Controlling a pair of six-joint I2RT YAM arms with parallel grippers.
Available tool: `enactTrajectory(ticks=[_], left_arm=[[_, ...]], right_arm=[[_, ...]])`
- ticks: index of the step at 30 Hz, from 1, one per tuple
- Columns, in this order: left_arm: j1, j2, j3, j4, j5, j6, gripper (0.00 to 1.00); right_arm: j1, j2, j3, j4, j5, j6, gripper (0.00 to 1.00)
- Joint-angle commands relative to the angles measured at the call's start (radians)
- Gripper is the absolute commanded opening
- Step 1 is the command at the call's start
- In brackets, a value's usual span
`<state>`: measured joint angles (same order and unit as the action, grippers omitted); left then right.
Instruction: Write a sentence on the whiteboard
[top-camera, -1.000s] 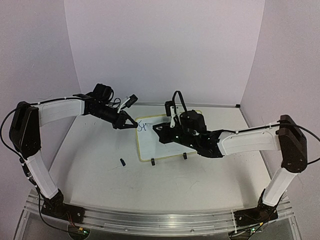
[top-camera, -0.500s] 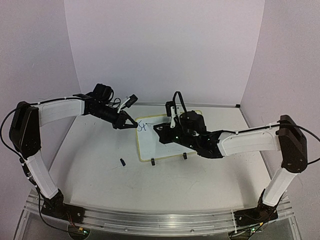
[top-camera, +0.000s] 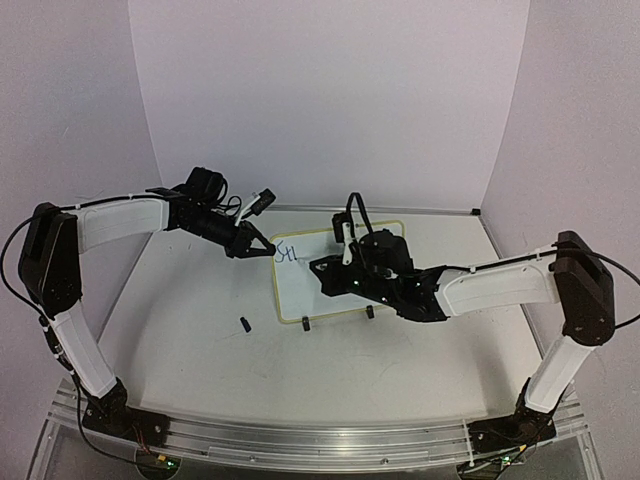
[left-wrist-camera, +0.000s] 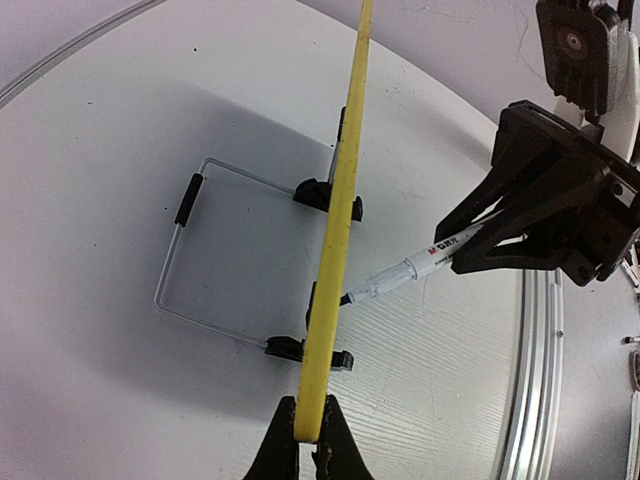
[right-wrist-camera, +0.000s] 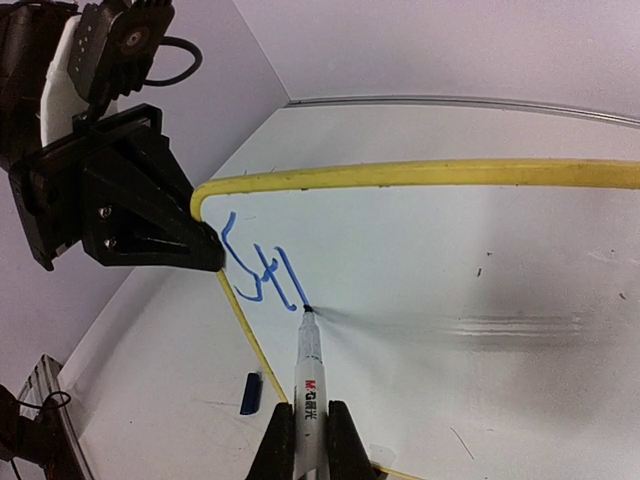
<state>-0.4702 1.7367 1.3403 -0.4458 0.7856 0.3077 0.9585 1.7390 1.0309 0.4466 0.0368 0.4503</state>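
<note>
Left hand pinched the whiteboard by its yellow frame | right hand gripped marker, tip on board; I had only a few blue strokes down; sentence mostly unwritten

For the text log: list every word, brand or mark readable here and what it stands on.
"M&G", red, on the marker barrel; the smaller print beside it is too small to read.
"St" plus one more stroke, roughly: blue handwriting on the whiteboard, not surely legible.
Nothing else reads.
</note>
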Motion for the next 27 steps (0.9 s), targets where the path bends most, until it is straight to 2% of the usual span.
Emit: enactTrajectory(ticks=[1, 17, 27], left_arm=[[-0.008, -0.002, 0.013, -0.036, -0.052, 0.034, 0.0], [-0.012, -0.003, 0.013, -0.04, -0.056, 0.036, 0.0], [-0.013, -0.003, 0.014, -0.042, -0.06, 0.038, 0.0]], right_arm=[[-0.003, -0.022, 0.006, 0.049, 0.022, 0.014, 0.0], [-0.004, -0.058, -0.032, 0.112, 0.075, 0.027, 0.0], [-0.003, -0.115, -0.093, 0.164, 0.005, 0.016, 0.0]])
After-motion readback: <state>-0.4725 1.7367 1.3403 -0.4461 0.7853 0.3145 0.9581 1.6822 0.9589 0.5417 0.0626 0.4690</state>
